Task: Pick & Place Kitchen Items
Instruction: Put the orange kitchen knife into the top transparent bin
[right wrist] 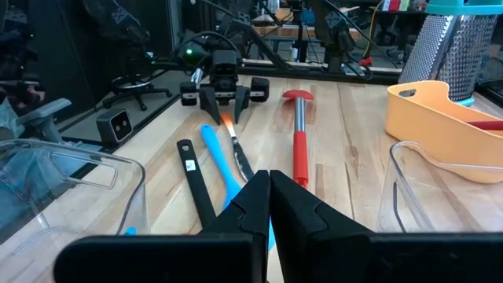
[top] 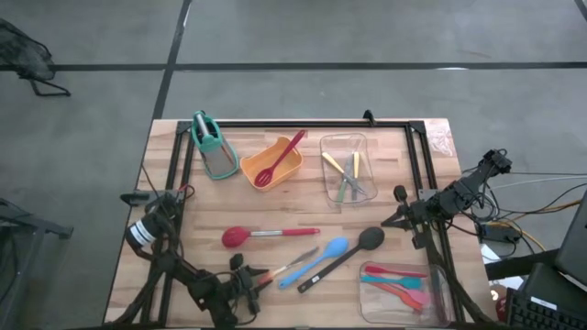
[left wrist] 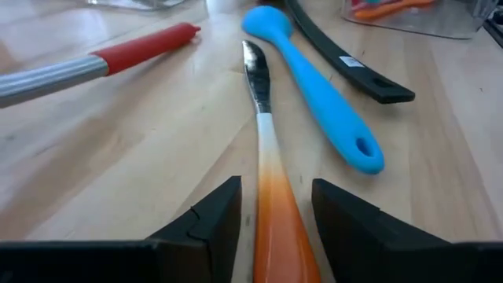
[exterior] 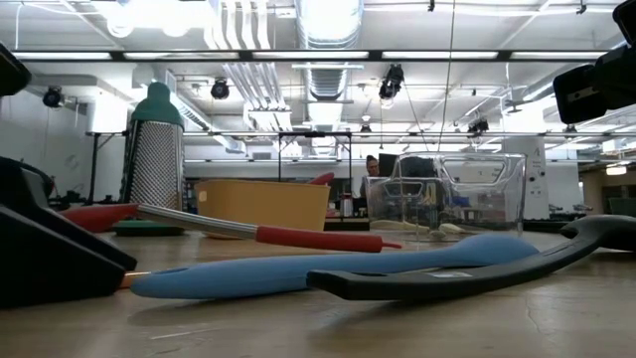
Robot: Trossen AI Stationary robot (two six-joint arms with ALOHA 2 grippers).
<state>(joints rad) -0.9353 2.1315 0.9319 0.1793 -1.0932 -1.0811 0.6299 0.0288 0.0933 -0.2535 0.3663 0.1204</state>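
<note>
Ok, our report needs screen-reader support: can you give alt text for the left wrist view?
The left end effector, open, straddles the orange-handled knife lying on the wooden table. Beyond lie a blue spoon, a black ladle handle and a red-handled utensil.

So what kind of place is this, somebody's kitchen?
Probably not: it looks like a lab or workshop. Bare ducts and strip lights run overhead, a concrete floor surrounds the wooden table, and desks with monitors stand behind.

The orange-handled utensil's handle end ran off the left wrist view between the left hand's fingers.
</note>
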